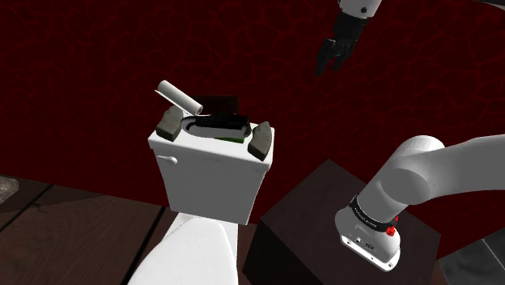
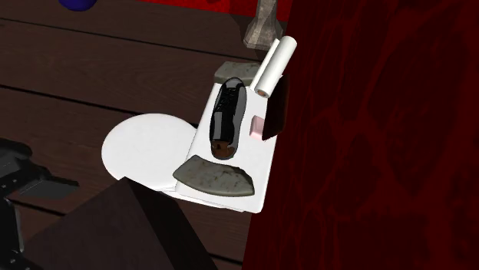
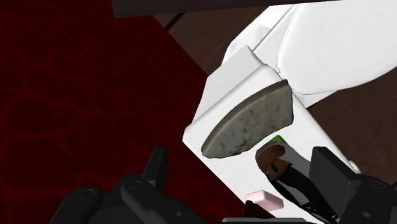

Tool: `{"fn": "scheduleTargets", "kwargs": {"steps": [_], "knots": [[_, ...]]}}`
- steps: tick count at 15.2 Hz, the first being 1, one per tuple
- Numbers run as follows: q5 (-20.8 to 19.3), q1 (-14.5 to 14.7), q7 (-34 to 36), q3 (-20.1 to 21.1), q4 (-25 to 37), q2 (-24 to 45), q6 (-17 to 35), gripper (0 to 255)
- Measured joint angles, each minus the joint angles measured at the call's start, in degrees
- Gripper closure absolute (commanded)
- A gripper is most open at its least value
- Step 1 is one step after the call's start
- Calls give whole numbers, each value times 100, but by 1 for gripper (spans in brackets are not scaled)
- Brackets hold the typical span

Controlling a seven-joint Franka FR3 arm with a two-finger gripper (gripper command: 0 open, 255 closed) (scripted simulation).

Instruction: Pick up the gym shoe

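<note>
Item: gym shoe (image 1: 217,125), black, lying atop white toilet tank (image 1: 210,182); claw (image 1: 326,66) well above it, fingers spread, empty; judged step: approach; next move likely requires descent and alignment over shoe.

The shoulder camera, beside the stand (image 1: 320,223), faces the toilet tank (image 1: 210,178). The second looks steeply down along the red wall (image 2: 368,115). The wrist camera sits closest; all share the tank top.
</note>
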Motion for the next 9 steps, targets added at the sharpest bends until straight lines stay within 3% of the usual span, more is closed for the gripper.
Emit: {"fn": "scheduleTargets", "kwargs": {"steps": [3,9], "knots": [[31,15,91,57,-67,138,187,0],[150,84,528,330,-166,1067,1136,0]]}}
